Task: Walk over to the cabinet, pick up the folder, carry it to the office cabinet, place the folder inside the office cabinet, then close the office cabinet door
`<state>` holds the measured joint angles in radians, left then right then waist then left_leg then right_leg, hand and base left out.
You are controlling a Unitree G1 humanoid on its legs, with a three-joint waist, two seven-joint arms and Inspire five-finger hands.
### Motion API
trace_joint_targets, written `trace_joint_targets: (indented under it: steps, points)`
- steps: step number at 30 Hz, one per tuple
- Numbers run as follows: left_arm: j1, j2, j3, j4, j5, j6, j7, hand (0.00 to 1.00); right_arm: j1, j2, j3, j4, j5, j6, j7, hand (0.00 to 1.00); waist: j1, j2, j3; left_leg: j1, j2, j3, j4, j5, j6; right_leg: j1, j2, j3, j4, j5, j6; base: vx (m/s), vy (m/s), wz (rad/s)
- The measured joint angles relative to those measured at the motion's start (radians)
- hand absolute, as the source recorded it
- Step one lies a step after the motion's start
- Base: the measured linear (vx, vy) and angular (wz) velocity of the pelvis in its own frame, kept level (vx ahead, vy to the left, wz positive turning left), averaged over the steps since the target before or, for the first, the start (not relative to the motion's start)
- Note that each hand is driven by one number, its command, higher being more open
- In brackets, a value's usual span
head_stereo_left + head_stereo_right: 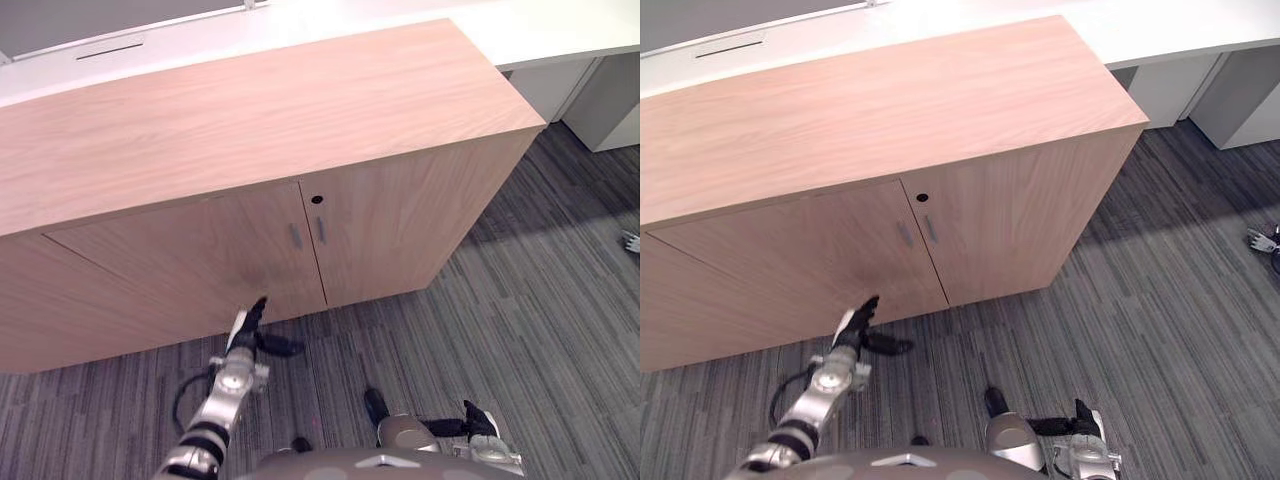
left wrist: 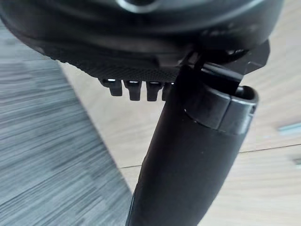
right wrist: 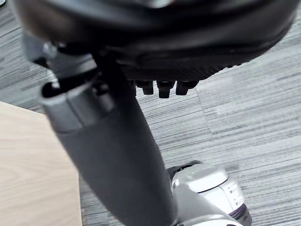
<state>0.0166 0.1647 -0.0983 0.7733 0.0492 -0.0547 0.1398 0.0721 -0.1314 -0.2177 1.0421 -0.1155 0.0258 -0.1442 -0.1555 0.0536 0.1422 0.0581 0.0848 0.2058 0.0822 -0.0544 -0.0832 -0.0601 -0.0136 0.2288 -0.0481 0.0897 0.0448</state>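
Left eye view showed the office cabinet (image 1: 250, 120) with the left door (image 1: 170, 270) and right door (image 1: 400, 215) both flush. The left hand (image 1: 252, 328) pointed at the left door's lower edge, fingers straight and empty. The right hand (image 1: 478, 420) hung low and relaxed. Neither hand held the folder, which was presumably inside. A flat, gentle push near the meeting edge would confirm the latch.

Office, judging by the fittings. Low wood-grain cabinet (image 1: 250, 110) across 12 o'clock, twin doors (image 1: 190, 270) shut, slim metal handles (image 1: 296, 236) and a round lock (image 1: 317, 199) at the meeting edge. Grey striped carpet tiles (image 1: 520, 320) from 3 through 9 o'clock. White desktop (image 1: 560, 30) behind at 1 o'clock, pale pedestal units (image 1: 612, 100) beneath it at 2 o'clock.
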Motion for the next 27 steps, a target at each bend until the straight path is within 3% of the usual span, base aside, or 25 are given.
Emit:
trace_joint_targets:
  steps: [3,6,8,11,16,20,27]
  points:
    - [0.050,-0.017,0.071,0.110,0.003,0.003,-0.016,1.00,-0.002,0.009,0.001,0.000,-0.002,0.000,0.001,1.00,0.014,-0.002,-0.002,0.033,0.005,0.003,-0.031,-0.002,0.000,0.020,0.009,0.029,-0.036,0.028,0.000,0.00,0.044,-0.32]
    - [0.097,-0.029,0.147,0.212,0.019,0.005,-0.018,1.00,-0.001,0.011,0.003,0.002,-0.003,-0.001,0.001,1.00,0.031,0.004,-0.005,0.051,0.029,-0.001,-0.047,-0.042,-0.004,0.026,0.034,0.038,-0.053,0.043,0.003,-0.05,0.034,-0.13]
    - [0.131,-0.044,0.225,0.267,0.022,0.016,-0.016,1.00,0.000,0.018,0.005,0.011,-0.005,-0.001,0.002,1.00,0.051,-0.016,-0.019,0.053,0.030,0.001,-0.043,-0.060,-0.019,0.026,0.036,0.042,-0.054,0.051,0.003,-0.08,0.043,-0.09]
    - [0.176,-0.075,0.351,0.312,-0.021,0.021,-0.012,1.00,0.012,0.020,0.024,0.016,-0.011,-0.001,0.001,1.00,0.068,-0.025,-0.043,0.059,0.028,0.002,-0.046,-0.067,-0.028,0.027,0.032,0.043,-0.054,0.051,0.002,-0.04,0.032,-0.02]
    - [0.177,-0.114,0.481,0.342,-0.085,0.036,0.004,1.00,0.005,0.014,0.045,0.028,-0.022,-0.001,0.002,1.00,0.087,-0.014,-0.056,0.064,0.031,-0.001,-0.045,-0.065,-0.028,0.032,0.034,0.040,-0.054,0.055,0.000,0.00,0.000,0.00]
    - [0.177,-0.129,0.519,0.350,-0.119,0.045,0.013,1.00,-0.009,0.005,0.058,0.050,-0.022,-0.001,0.003,1.00,0.094,-0.005,-0.056,0.071,0.034,-0.004,-0.046,-0.061,-0.021,0.042,0.039,0.035,-0.051,0.055,0.000,0.02,0.003,0.01]
    - [0.173,-0.128,0.514,0.349,-0.121,0.043,0.015,1.00,-0.029,0.006,0.091,0.063,-0.041,-0.001,0.005,1.00,0.098,-0.017,-0.053,0.077,0.036,-0.006,-0.044,-0.062,-0.022,0.046,0.040,0.029,-0.054,0.046,-0.004,0.00,0.000,0.00]
